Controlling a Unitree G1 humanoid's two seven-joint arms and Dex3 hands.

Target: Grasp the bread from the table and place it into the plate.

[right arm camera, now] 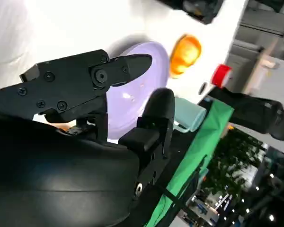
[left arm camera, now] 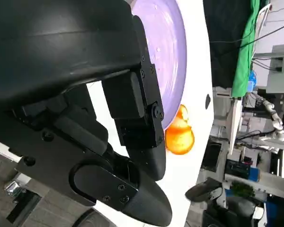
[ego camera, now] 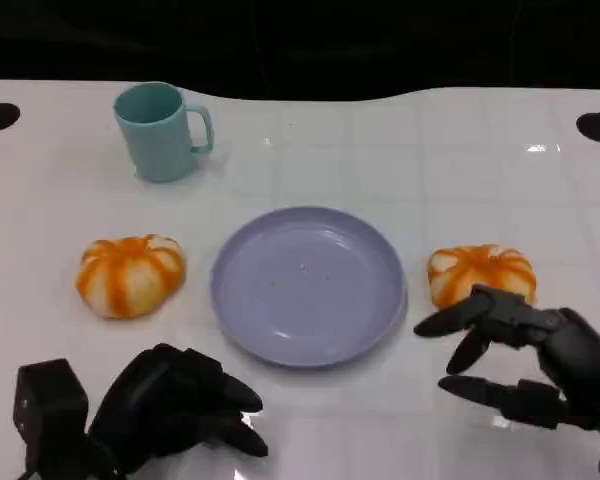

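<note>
Right hand (ego camera: 525, 360) spread, fingers partly covering near edge of right bread (ego camera: 480, 274); left hand (ego camera: 175, 405) curled, holding nothing.

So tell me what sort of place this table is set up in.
Probably a robotics lab or demo hall, not a kitchen. The white table holds only staged props: a purple plate, two bread rolls and a teal mug. Past its edge, the left wrist view shows a green cloth, cables and equipment racks.

Right bread (ego camera: 480, 274) partly behind robot hand (ego camera: 525, 360)
</note>
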